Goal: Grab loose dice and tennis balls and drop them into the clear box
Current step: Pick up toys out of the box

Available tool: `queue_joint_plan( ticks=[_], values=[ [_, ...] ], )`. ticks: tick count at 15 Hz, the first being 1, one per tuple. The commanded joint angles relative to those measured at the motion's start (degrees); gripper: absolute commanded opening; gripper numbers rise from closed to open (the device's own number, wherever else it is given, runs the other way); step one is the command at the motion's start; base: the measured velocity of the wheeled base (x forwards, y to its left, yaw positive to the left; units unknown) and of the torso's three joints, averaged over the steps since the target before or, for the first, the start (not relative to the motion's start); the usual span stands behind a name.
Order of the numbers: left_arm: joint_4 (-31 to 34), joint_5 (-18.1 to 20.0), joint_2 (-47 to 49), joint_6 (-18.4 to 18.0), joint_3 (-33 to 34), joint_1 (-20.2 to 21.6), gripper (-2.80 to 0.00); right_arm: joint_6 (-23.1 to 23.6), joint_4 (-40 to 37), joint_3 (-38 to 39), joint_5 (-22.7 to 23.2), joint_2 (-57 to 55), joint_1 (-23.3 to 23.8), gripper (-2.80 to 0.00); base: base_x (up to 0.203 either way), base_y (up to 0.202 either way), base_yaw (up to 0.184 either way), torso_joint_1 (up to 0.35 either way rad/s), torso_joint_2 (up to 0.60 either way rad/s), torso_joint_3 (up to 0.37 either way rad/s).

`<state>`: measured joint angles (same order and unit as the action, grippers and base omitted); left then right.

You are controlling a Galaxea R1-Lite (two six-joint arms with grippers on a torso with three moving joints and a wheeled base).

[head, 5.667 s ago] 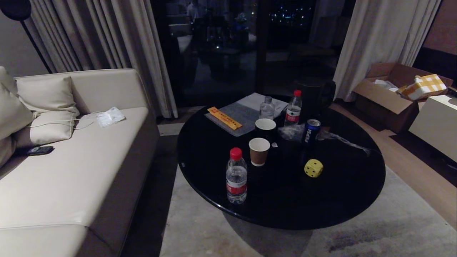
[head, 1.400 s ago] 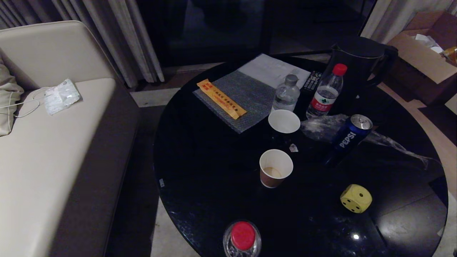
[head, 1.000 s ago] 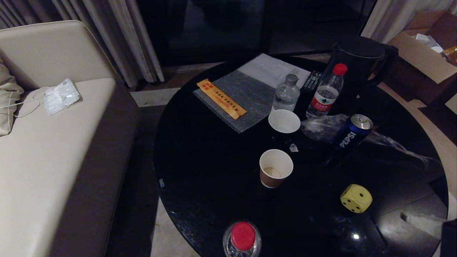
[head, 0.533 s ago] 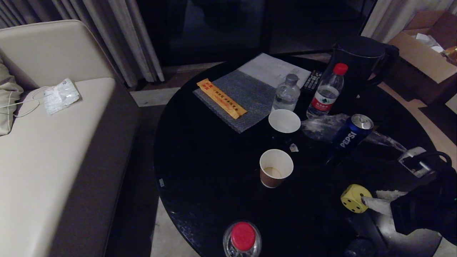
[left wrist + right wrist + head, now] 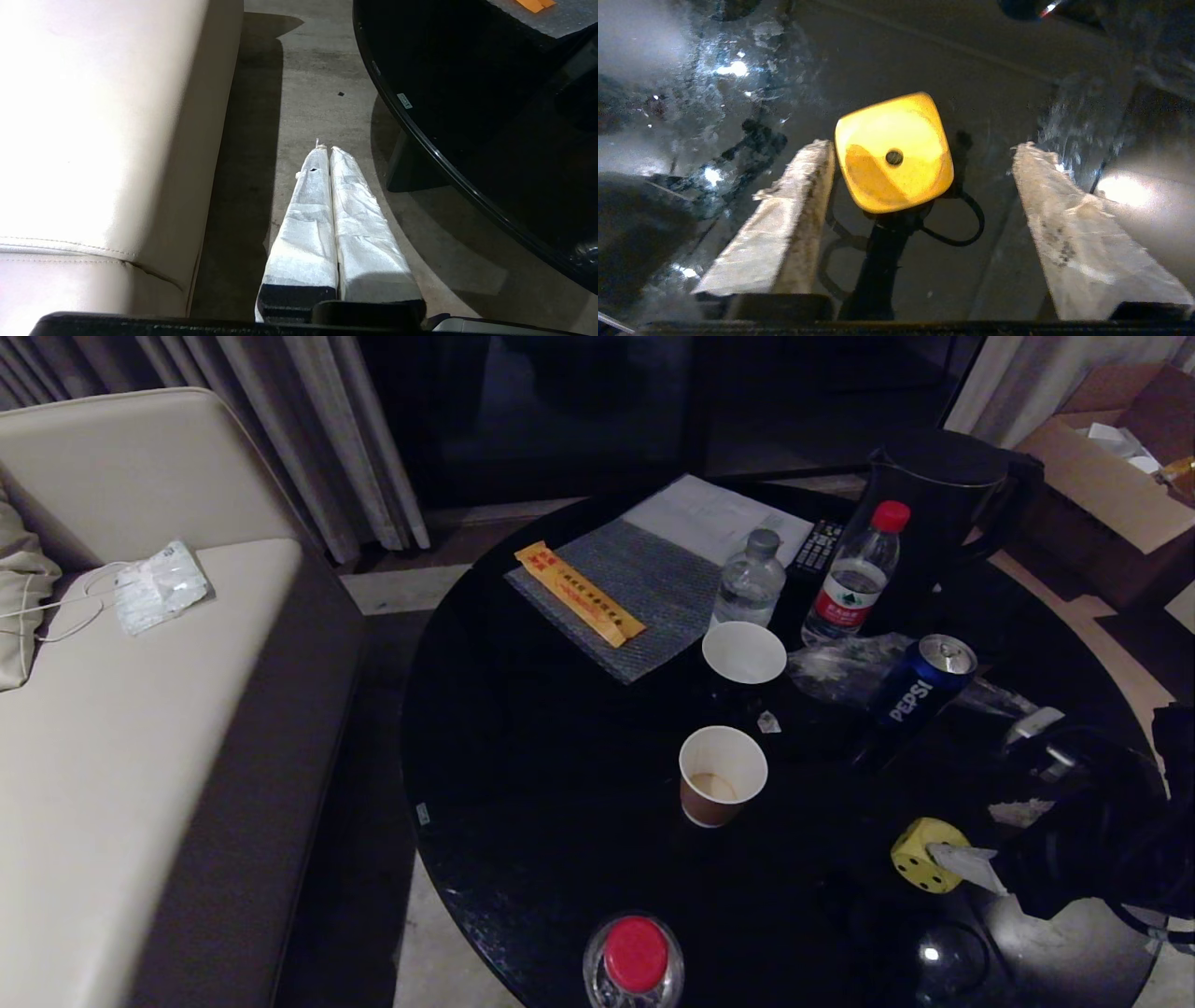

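From the head view I judge the job barely begun: the yellow die (image 5: 922, 866) sits loose near the right edge of the round black table (image 5: 523, 803), and I can find no clear box and no tennis balls anywhere in view, so the pick, the carry and the drop all lie ahead. My right gripper (image 5: 976, 859) reaches in from the right at the die, one white-wrapped finger (image 5: 966, 866) lying against or just beside its near face; I cannot tell which from here. The glossy tabletop also carries a brown paper cup (image 5: 721, 787), a white cup (image 5: 744, 655), a Pepsi can (image 5: 920, 686), two water bottles at the back and one at the front edge, crumpled plastic film and a grey mat with a yellow strip. A cream sofa (image 5: 140, 709) stands to the left, curtains and dark glass behind, a cardboard box (image 5: 1102, 495) at far right. In the left wrist view my left gripper (image 5: 329, 154) hangs parked over the pale floor between sofa and table edge, fingers pressed together, holding nothing. In the right wrist view the jaws stand wide, gripping nothing; the die lies between the two fingertips, close beside one and well apart from the other, resting on the reflective black surface.
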<state>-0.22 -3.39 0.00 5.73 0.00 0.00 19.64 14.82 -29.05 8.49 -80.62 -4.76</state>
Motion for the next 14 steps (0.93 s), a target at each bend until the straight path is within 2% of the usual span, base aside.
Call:
queue_joint_plan(
  ticks=[1,5,14],
  values=[
    [0.0,0.0,0.1,0.1,0.1,0.0,-2.80,1.6,0.0,-0.4,0.4,-2.3,0.6,0.00,0.000,0.000,0.000,0.000,0.00,0.000],
    [0.0,0.0,0.1,0.1,0.1,0.0,-2.80,2.5,0.1,-0.6,4.9,-4.9,0.7,0.00,0.000,0.000,0.000,0.000,0.00,0.000],
    [0.0,0.0,0.1,0.1,0.1,0.0,-2.80,4.3,5.9,-0.6,5.1,-10.4,0.7,0.00,0.000,0.000,0.000,0.000,0.00,0.000]
  ],
)
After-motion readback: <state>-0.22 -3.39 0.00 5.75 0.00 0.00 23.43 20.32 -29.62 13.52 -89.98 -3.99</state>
